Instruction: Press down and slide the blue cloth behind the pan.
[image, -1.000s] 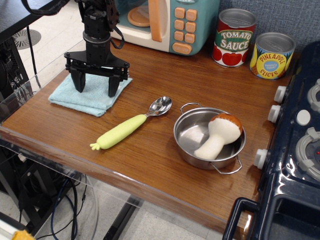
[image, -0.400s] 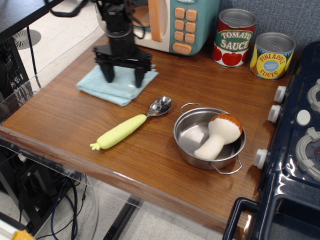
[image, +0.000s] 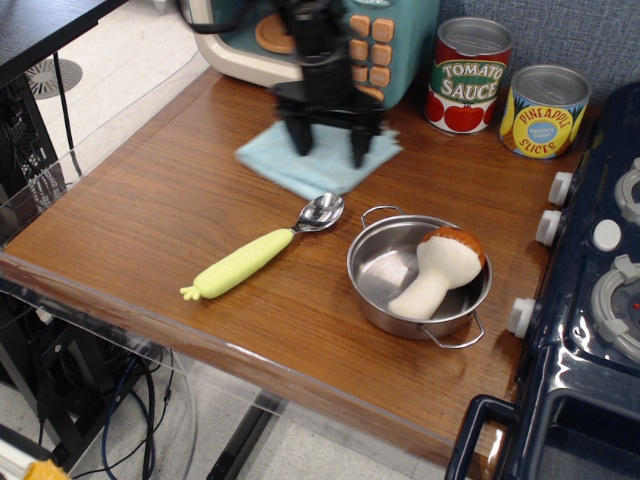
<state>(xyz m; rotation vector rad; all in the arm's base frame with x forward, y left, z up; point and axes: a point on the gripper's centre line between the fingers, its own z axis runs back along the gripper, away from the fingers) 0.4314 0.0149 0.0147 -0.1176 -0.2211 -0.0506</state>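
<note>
The blue cloth (image: 300, 165) lies flat on the wooden table, left of and behind the pan. My gripper (image: 328, 148) stands upright on it with its fingers (image: 298, 140) spread wide and pressed down into the cloth. The arm is motion-blurred. The pan (image: 420, 275) is a shiny steel pot with two wire handles at the front right of the table. A plush mushroom (image: 440, 268) lies inside it.
A spoon with a yellow-green handle (image: 262, 247) lies left of the pan. A toy microwave (image: 330, 40) stands at the back. A tomato sauce can (image: 470, 75) and a pineapple can (image: 544, 110) stand at the back right. A toy stove (image: 600, 280) borders the right side.
My gripper has slid to the right along the back of the table, dragging the blue cloth with it from the left edge toward the area behind the pan.
</note>
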